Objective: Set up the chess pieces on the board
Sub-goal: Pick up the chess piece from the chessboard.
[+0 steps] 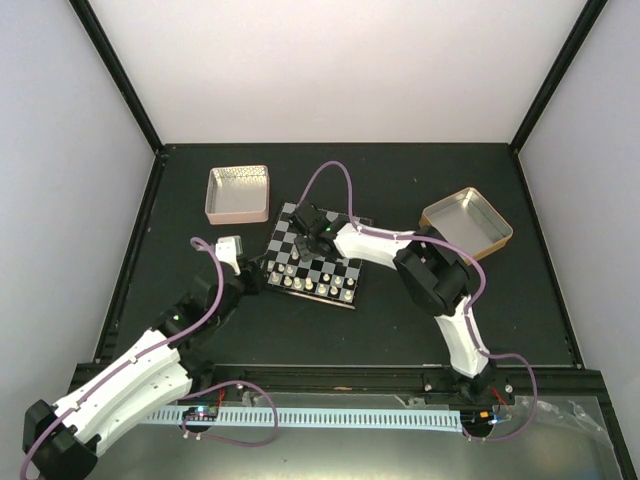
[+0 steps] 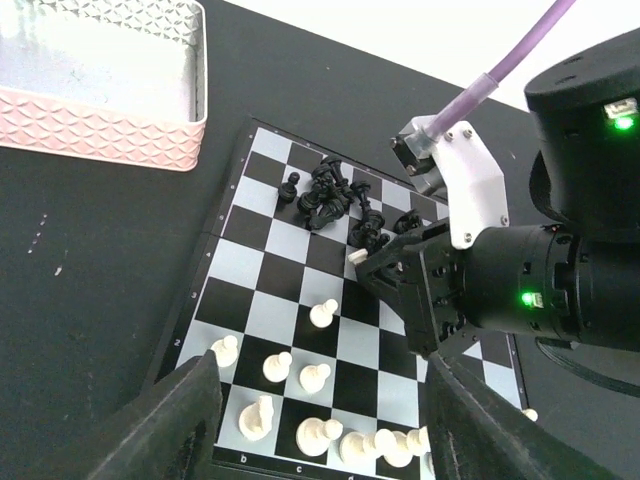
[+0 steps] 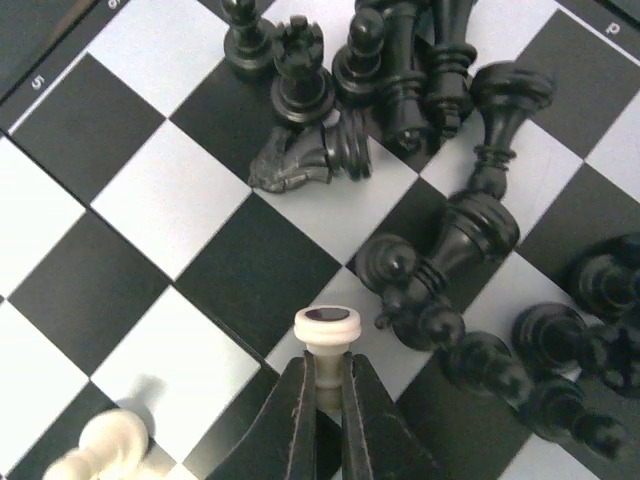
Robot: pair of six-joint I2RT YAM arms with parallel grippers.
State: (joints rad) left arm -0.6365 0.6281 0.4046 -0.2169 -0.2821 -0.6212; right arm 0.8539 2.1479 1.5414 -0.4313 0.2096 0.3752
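The board (image 1: 290, 235) lies mid-counter (image 1: 200, 310). A pink tin (image 1: 238, 193) sits off the board's far-left corner and a gold tin (image 1: 467, 220) off its right side. Over the board's middle, the right tool (image 3: 327, 375) is clamped on one cream-white piece (image 3: 326, 335), held base-outward. Black pieces (image 3: 440, 100) lie jumbled on the board's far squares, several toppled. White pieces (image 2: 300, 400) stand along the board's near rows. The left tool (image 2: 322, 365) hangs above that near edge, fingers spread wide and holding nothing.

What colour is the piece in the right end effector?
Cream-white piece, dark underside; best seen in the right wrist view.
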